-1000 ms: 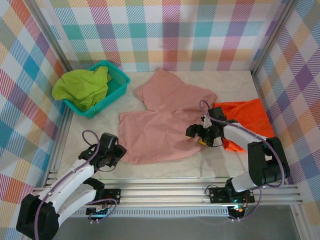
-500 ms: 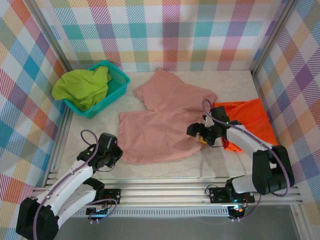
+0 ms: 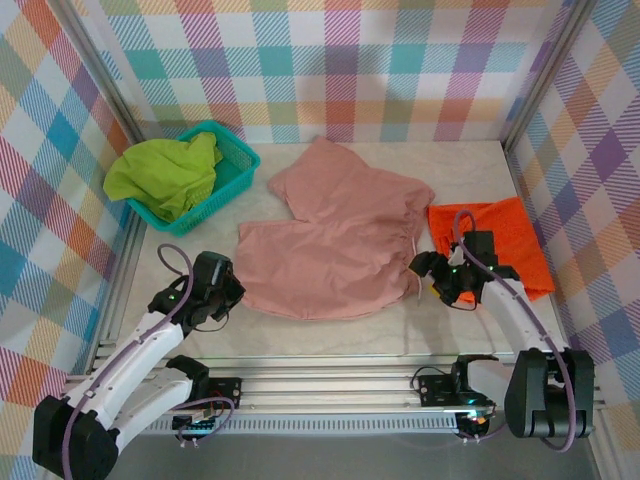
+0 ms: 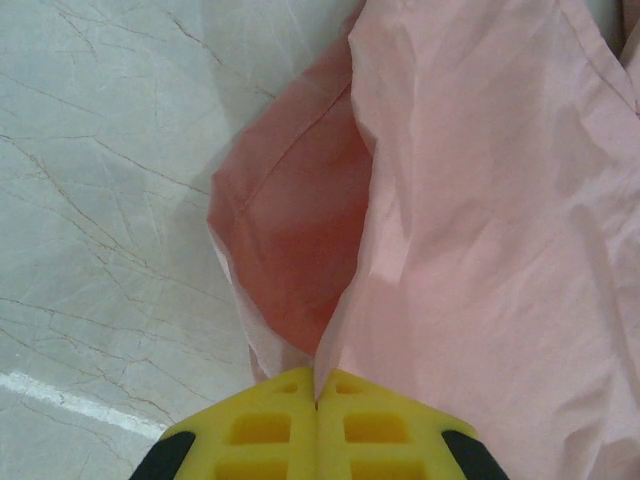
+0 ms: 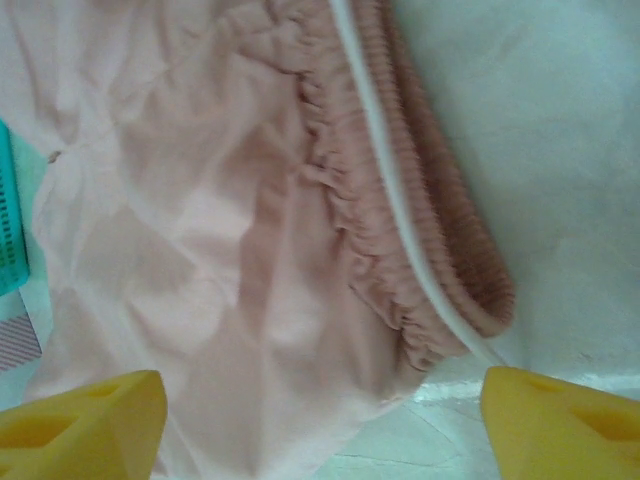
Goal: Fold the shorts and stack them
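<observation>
Far left: green shorts [image 3: 165,175] are lying bunched in the teal basket [image 3: 232,172], with neither arm near them.

Left gripper [image 3: 230,292] is sitting at the left leg hem of the pink shorts [image 3: 330,245]. In the wrist view its yellow fingers [image 4: 265,430] are pressed together, with a thin fold of pink cloth running down into the seam between them. It is pinching the hem, and the leg opening is gaping just above the pinch.

Centre: the pink shorts are lying spread on the table [image 3: 330,335], waistband [image 5: 400,250] to the right, not yet folded.

Right gripper [image 3: 432,280] is hovering at the waistband end, jaws spread wide. In the wrist view its fingers [image 5: 90,410] are standing either side of the gathered elastic and the white drawstring [image 5: 385,190], gripping nothing. Cannot tell whether they are brushing the cloth.

Far right: orange shorts [image 3: 495,245] are lying flat, just beside the right gripper and the pink waistband.

Judgement: the step in hand looks like taking hold of both ends of the pink pair for a first fold. To do it well, the right jaws should be closing across the full elastic band and both layers, not on the drawstring alone. Then both ends should be rising together under even tension so the cloth is not skewing, while staying clear of the orange pair.
</observation>
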